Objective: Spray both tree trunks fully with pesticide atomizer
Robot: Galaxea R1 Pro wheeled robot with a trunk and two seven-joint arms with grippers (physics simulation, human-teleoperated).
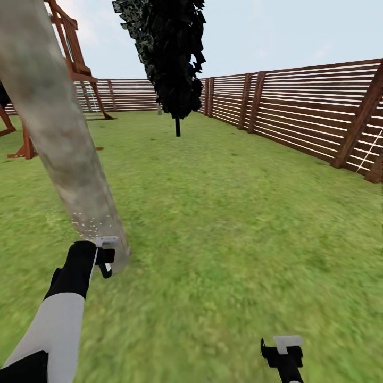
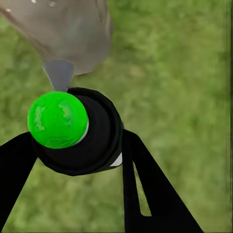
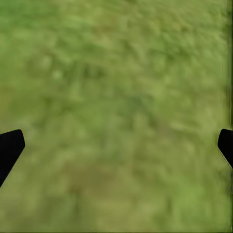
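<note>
One tree trunk [image 1: 58, 138], thick with mottled grey-brown bark, leans across the left of the head view and meets the grass floor [image 1: 223, 223] near my left hand. White specks dot its lower part [image 1: 88, 223]. My left gripper [image 1: 105, 259] is shut on the pesticide atomizer [image 2: 94, 145], a black body with a green ball top. Its grey nozzle points at the trunk [image 2: 68, 29], close by. My right gripper [image 1: 282, 348] hangs low over bare grass, open and holding nothing [image 3: 119, 143]. The other tree is in view ahead.
A brown slatted fence [image 1: 298, 111] runs along the right side and the back. A dark narrow tree [image 1: 173, 58] stands mid-lawn ahead. A red-brown wooden play frame [image 1: 74, 58] stands at the back left. Open lawn lies ahead and to the right.
</note>
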